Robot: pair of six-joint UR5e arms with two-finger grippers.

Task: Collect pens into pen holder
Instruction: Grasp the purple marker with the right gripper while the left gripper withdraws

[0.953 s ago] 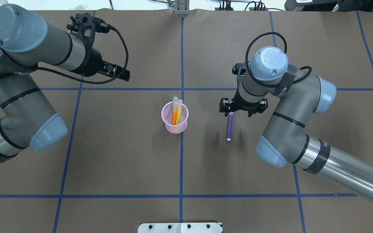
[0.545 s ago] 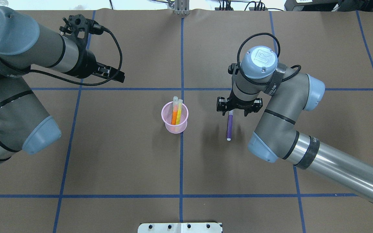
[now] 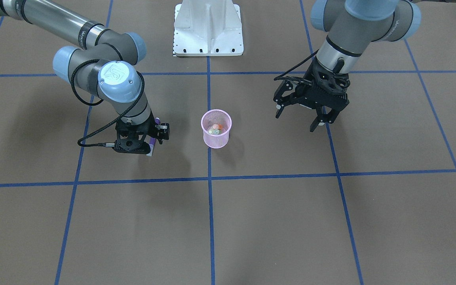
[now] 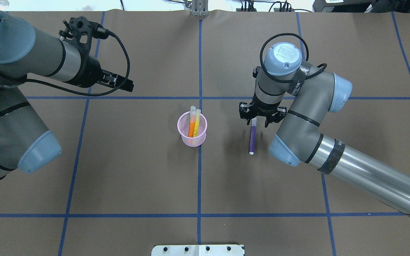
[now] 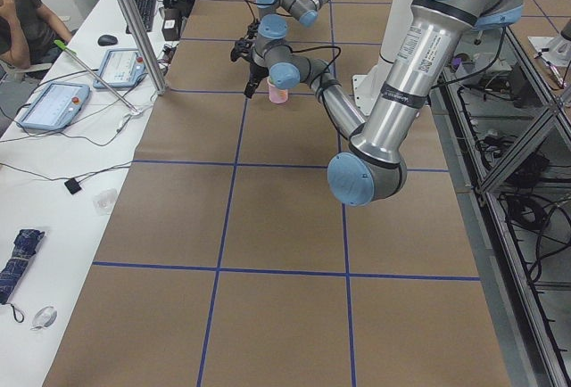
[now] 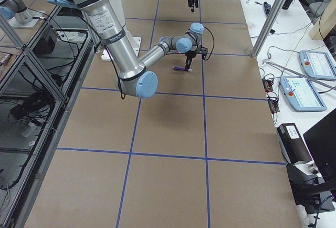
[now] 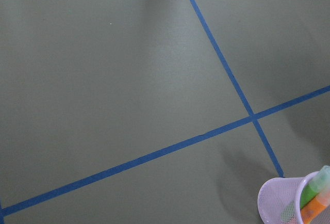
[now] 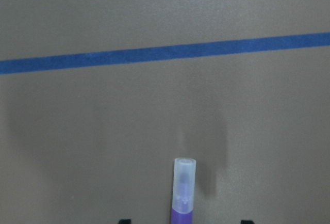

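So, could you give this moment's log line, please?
right gripper open, straddling purple pen | left gripper open, empty | pen holder: pens inside

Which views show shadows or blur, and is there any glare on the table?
Overhead exterior: soft, faint shadows beside the pen holder and the purple pen, no glare. Right wrist-mounted: a diffuse shadow around the pen's cap, focus slightly soft. Exterior left: both look tiny.

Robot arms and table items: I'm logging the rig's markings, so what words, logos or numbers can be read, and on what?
"UR": logo embossed on the right arm's blue wrist cap.
Lettering along the left arm's silver tube: too blurred to read.
Lettering on the right arm's black strap: too small to read.
No text visible on the purple pen or the pen holder.
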